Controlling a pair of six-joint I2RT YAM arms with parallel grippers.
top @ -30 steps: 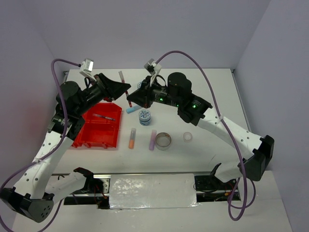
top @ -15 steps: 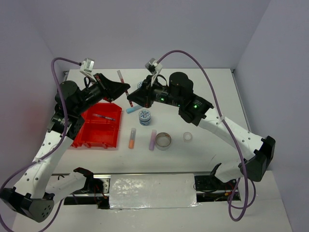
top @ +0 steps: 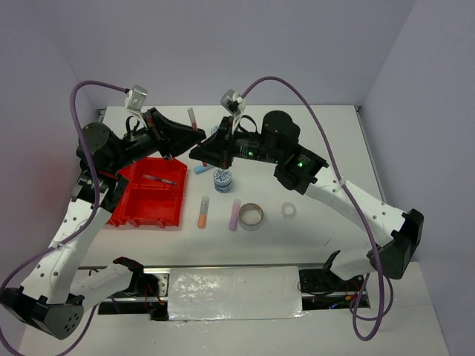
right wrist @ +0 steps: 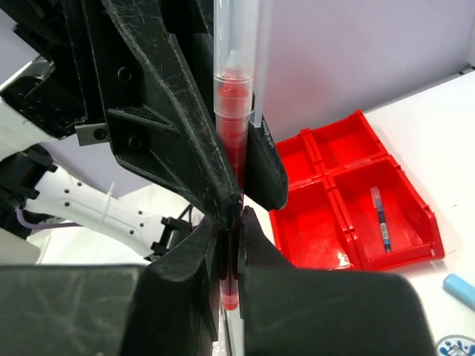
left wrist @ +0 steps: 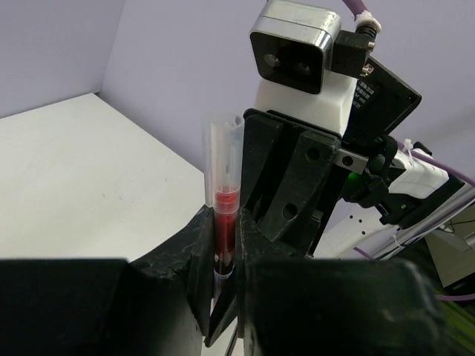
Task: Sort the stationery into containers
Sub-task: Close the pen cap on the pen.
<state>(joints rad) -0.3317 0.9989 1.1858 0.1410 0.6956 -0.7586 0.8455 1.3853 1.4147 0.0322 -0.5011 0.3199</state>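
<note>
You have the left gripper (left wrist: 225, 256) and the right gripper (right wrist: 231, 248) both pinched on the red pen (right wrist: 234, 96), up near the tray (top: 147, 208).

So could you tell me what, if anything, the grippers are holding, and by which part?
Both hold the red pen: the left gripper on its red barrel below the clear end, the right gripper further down.

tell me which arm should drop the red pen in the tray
Left: the left pincer and right pincer both grip the red pen, but the red tray sits on the left arm's side.
</note>
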